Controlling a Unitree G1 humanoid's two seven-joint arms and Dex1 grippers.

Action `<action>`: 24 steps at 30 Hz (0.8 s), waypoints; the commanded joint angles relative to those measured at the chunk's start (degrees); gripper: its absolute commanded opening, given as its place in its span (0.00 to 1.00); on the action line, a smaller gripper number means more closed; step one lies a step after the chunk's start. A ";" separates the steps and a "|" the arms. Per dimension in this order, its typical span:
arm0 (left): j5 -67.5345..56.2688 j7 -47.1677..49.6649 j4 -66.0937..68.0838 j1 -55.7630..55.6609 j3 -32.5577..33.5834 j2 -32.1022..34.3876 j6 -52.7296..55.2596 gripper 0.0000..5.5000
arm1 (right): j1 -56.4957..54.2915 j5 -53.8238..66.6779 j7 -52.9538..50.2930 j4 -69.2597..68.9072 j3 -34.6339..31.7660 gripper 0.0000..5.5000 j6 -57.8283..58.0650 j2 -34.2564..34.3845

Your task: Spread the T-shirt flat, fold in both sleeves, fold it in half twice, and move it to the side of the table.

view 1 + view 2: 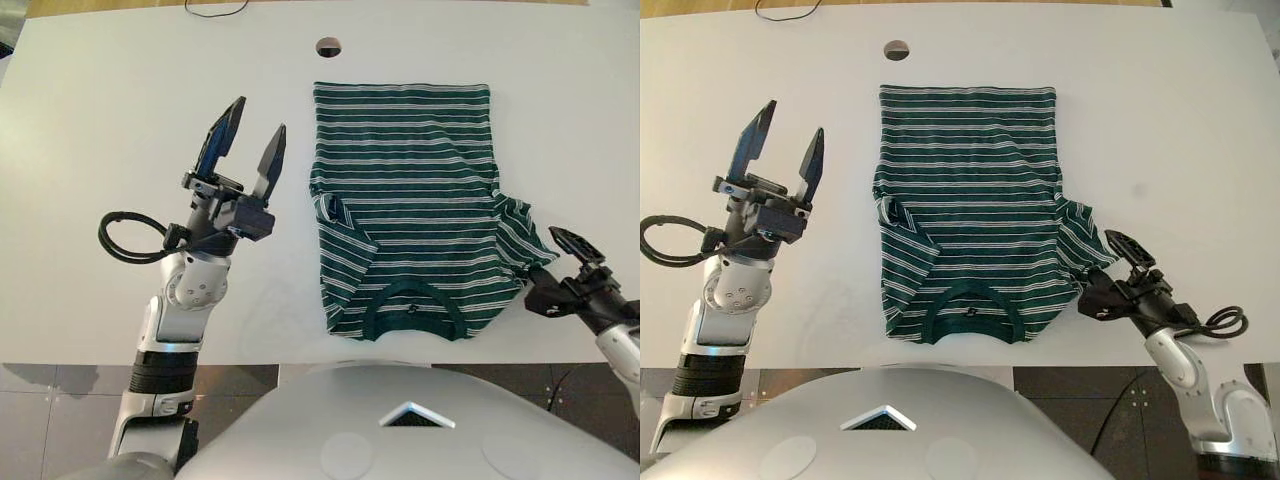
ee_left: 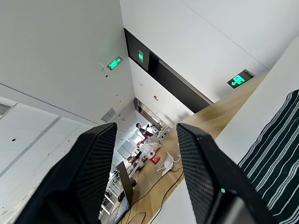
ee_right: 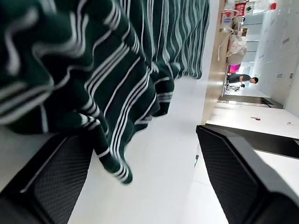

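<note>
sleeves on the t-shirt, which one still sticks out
The right sleeve: it juts out past the side edge onto the table, while the left sleeve lies folded in over the chest.

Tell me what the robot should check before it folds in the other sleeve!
1. Left sleeve folded onto the T-shirt: ok.
2. Right sleeve folded in: not ok, it sticks out past the shirt's edge.
3. Right claw at that sleeve: ok, the cloth lies right by its fingers.
4. Sleeve pinched tight: not ok, the right claw's fingers are apart.
5. Left claw out of the way: ok, it is open, pointing up, beside the shirt and not touching it.
6. Shirt body lying flat on the table: ok, though it is bunched where the right sleeve starts.
</note>
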 commanded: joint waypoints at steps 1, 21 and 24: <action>-0.13 -1.02 0.01 0.49 -0.19 -0.51 0.41 0.44 | 1.71 -1.88 1.40 3.36 2.21 0.68 1.44 -1.10; -1.11 -2.72 -1.61 2.47 -0.11 -1.84 0.23 0.44 | -1.25 -0.62 -4.24 11.62 6.67 0.02 1.11 -4.79; -1.11 -2.82 -1.97 2.71 -0.02 -2.16 0.24 0.44 | -1.44 0.04 -4.79 11.49 6.92 0.02 0.52 -5.10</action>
